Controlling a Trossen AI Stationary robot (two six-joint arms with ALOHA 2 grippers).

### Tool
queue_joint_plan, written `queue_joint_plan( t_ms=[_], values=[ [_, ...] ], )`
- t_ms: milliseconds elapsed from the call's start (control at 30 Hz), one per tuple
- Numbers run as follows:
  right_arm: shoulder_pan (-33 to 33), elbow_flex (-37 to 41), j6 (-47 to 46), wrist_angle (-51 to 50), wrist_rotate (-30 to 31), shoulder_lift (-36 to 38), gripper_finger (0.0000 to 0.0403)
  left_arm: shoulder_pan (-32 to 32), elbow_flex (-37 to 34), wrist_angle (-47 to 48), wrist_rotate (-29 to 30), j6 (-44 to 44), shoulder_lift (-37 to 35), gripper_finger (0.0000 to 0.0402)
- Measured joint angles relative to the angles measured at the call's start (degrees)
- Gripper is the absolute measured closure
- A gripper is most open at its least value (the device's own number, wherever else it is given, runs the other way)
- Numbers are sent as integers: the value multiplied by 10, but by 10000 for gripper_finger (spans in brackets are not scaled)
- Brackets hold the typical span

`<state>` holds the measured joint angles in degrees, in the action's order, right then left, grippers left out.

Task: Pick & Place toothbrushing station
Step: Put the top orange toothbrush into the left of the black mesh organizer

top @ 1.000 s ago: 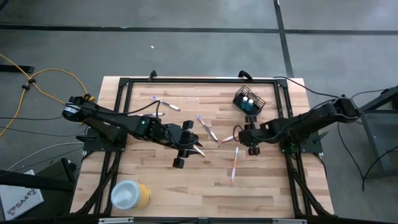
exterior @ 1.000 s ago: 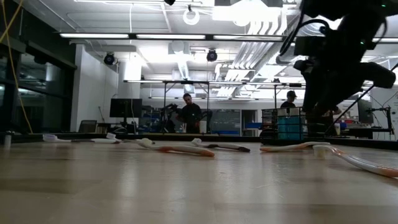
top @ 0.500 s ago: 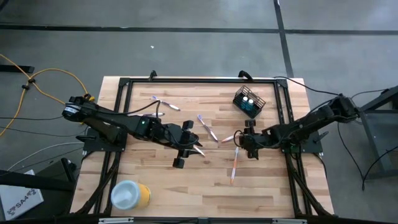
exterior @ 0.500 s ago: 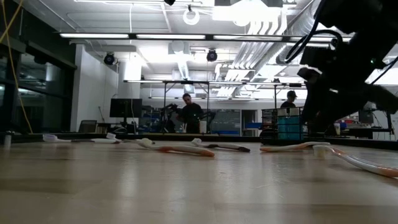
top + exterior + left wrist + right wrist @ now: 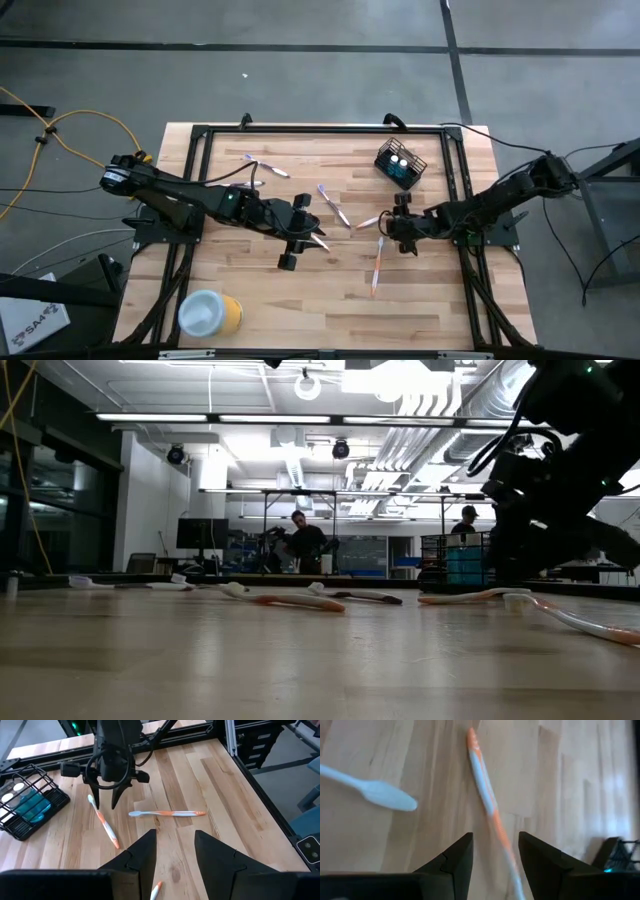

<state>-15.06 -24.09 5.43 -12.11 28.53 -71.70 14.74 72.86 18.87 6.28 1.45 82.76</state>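
The right tool (image 5: 388, 232) hovered, fingers parted and empty, over the orange toothbrush (image 5: 487, 802); it should straddle the handle squarely before clenching. The left tool (image 5: 318, 242), released, waited at nine o'clock.

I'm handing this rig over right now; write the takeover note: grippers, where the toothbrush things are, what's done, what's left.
Right gripper: open, empty, low over the orange-and-white toothbrush at table centre-right.
Left gripper: open, empty, waiting at table centre.
Wire-mesh holder: far right part of the table, two blue tubes inside, no brushes in it.
Other toothbrushes lie loose: one nearer the front, two mid-table, a pair at the far left.
Done: tubes are in the holder.
Left: every toothbrush.
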Motion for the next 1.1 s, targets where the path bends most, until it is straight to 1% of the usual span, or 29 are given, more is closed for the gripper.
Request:
queue_joint_plan(
  t_ms=[133, 367, 500, 600, 733, 900, 1100],
  values=[
    [0, 5, 36, 15, 16, 0, 253, 0, 0, 0, 0, -2, 0, 272],
    [2, 5, 49, 21, 14, -2, 253, 0, 0, 0, 0, -3, 0, 272],
    [2, 6, 51, 30, 14, -36, 253, 0, 0, 0, 0, -4, 0, 272],
    [2, 5, 61, 57, 15, -75, 253, 0, 0, 0, 0, -4, 0, 272],
    [1, 3, 69, 91, 49, -112, 253, 0, 0, 0, 0, -6, 0, 272],
    [2, 3, 81, 113, 70, -128, 253, 0, 0, 0, 0, -9, 0, 272],
    [5, 4, 80, 105, 81, -129, 253, 0, 0, 0, 0, -11, 0, 272]
  ],
)
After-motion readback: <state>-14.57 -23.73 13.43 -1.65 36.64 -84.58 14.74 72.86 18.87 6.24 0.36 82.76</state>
